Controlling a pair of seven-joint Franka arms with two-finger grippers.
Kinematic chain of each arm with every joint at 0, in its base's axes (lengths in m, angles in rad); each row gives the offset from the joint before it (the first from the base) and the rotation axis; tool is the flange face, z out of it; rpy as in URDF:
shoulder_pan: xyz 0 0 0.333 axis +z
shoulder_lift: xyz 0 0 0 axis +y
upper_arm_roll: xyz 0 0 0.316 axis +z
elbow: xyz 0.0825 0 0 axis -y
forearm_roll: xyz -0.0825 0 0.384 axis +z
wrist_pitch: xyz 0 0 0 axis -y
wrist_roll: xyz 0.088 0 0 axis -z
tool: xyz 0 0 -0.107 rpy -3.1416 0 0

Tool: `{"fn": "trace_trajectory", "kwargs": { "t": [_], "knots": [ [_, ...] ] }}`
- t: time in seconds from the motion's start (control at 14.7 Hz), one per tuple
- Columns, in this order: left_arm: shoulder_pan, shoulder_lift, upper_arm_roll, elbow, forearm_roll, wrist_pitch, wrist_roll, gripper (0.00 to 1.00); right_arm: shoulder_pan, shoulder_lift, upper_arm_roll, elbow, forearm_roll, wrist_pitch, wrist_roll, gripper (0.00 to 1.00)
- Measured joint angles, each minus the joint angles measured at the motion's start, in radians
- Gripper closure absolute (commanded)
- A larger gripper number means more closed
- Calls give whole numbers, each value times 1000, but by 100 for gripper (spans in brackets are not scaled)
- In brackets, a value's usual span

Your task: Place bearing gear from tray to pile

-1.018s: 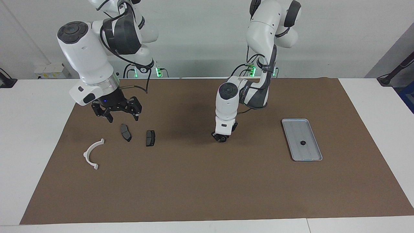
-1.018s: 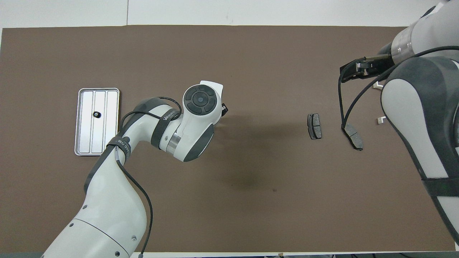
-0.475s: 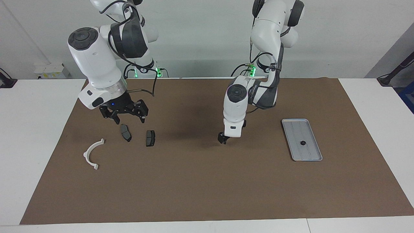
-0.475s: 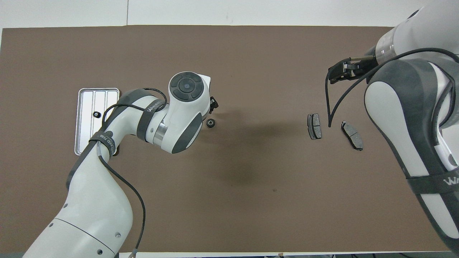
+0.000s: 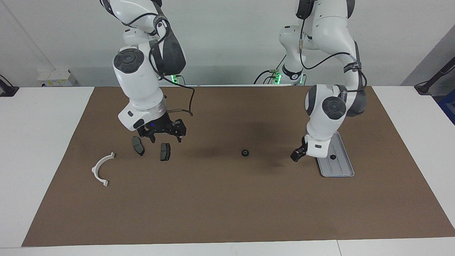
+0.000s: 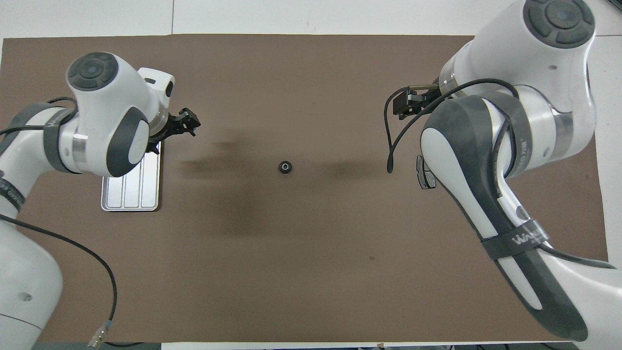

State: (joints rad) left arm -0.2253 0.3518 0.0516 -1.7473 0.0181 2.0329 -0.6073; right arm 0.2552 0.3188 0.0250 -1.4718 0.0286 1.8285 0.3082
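Bearing gear (image 5: 245, 153) lay mid-counter, apart from both arms; we saw another small dark part (image 5: 332, 156) in the tray (image 5: 342, 170). Left gripper (image 5: 296, 155) hung beside the tray, right gripper (image 5: 163, 137) high above the mat near the dark pads, both jaws open and empty.

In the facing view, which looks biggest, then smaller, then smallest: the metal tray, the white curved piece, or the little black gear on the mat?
1. Tray, partly hidden by the left arm.
2. White curved piece.
3. Black gear, clearly smallest.
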Motion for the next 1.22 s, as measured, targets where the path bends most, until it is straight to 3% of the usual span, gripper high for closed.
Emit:
{"fn": "trace_trajectory", "kwargs": {
  "t": [0.07, 0.27, 0.48, 0.54, 0.88, 1.22],
  "knots": [
    [53, -18, 0, -19, 0, 0, 77, 19, 42, 9, -8, 9, 0, 4, 13, 0],
    [147, -37, -1, -60, 0, 26, 235, 31, 160, 60, -14, 55, 0, 10, 24, 0],
    [166, -38, -3, -135, 0, 132, 329, 35, 241, 153, -18, 131, 0, 15, 31, 0],
    [176, -38, -3, -150, 0, 145, 362, 41, 253, 183, -19, 148, 0, 19, 31, 0],
    [203, -41, -3, -175, 0, 178, 414, 47, 313, 335, -20, 257, -1, 72, 147, 0],
    [205, -41, -4, -224, 0, 248, 414, 47, 360, 411, -26, 311, -3, 93, 194, 0]
  ]
}}
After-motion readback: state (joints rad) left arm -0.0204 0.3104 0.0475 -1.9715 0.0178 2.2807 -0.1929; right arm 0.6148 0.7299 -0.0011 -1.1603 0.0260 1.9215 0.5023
